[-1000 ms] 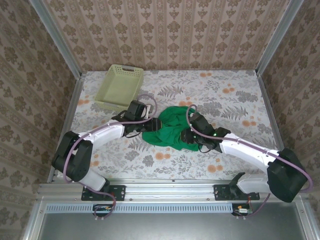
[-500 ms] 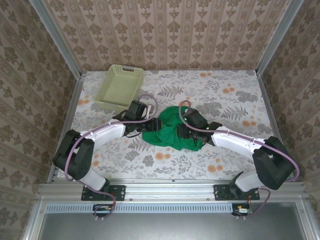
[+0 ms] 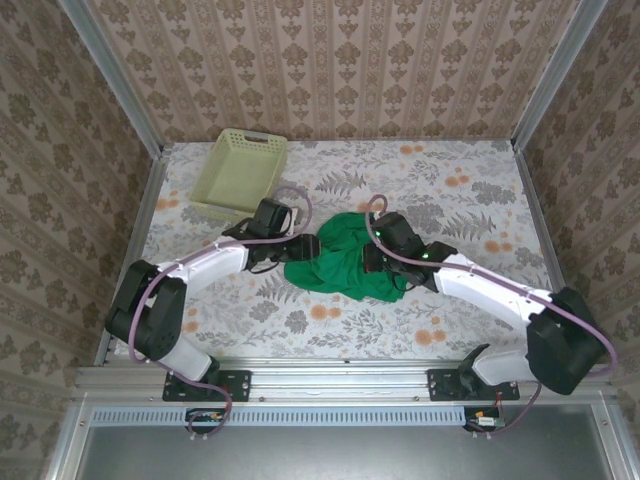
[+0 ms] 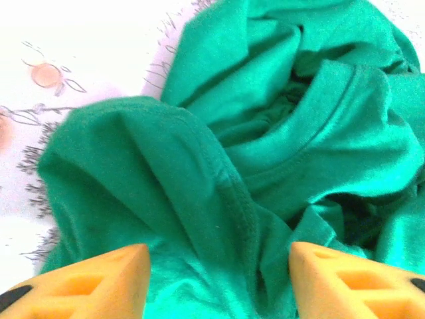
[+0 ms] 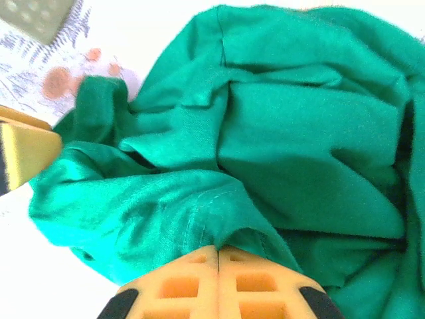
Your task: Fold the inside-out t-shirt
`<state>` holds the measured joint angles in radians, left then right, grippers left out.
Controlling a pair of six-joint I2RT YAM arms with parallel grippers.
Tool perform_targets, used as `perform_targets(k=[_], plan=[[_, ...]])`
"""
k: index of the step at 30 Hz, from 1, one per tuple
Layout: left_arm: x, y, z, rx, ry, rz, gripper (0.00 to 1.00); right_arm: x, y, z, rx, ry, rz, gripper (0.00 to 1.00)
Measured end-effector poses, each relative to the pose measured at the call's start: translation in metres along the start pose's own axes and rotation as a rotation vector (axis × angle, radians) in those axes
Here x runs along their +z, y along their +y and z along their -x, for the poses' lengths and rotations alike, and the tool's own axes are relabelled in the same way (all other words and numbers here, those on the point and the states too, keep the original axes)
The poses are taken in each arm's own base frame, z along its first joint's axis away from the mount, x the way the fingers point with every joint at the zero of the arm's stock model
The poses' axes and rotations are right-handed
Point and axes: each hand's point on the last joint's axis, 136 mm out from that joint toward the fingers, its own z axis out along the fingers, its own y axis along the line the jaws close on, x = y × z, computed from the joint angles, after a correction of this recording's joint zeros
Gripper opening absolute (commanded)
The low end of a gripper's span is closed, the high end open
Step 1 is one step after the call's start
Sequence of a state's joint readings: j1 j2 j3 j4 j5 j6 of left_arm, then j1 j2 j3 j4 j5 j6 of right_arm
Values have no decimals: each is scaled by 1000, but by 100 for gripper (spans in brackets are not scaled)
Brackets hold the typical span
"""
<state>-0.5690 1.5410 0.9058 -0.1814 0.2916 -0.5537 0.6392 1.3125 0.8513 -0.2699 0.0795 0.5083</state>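
Table [image 3: 450, 180] bears t-shirt [image 3: 345, 262], pinched by right fingers [image 5: 192, 286].

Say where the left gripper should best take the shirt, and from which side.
Take the raised stitched hem fold of the shirt, coming from the heap's left side, where the left gripper stands open astride it. That ridge stands up off the crumpled cloth, thin enough to pinch alone.

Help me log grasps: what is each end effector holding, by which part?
Right end effector: shut on the green t-shirt, at a stitched hem fold. Left end effector: open, holding nothing.
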Motion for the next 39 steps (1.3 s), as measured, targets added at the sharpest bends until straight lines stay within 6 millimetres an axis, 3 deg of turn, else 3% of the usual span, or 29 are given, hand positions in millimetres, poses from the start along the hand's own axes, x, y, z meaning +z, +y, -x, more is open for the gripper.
perform_targets(k=[5,10,15,19,22,29,33,37,39], plan=[[-6,9,9,-21,-20,20,68,-20,-6,-2,7,-21,-6,0],[-7,4,28,-24,-36,34,68,-48,-12,-5,26,-39,-6,0],[10,0,46,-14,-27,64,65,-72,-24,-15,69,-46,-26,0],[31,6,39,-11,23,112,62,-74,-36,-35,95,-1,-62,0],[44,14,29,-15,71,155,57,-74,-44,-44,109,28,-92,0],[62,24,21,-21,125,203,18,-79,-52,-48,119,40,-135,0],[58,14,33,1,110,196,0,-92,-48,-34,118,18,-137,0],[44,-3,51,38,62,193,0,-119,-35,1,115,-61,-109,0],[21,-15,60,57,18,188,0,-139,-26,23,104,-112,-89,0]])
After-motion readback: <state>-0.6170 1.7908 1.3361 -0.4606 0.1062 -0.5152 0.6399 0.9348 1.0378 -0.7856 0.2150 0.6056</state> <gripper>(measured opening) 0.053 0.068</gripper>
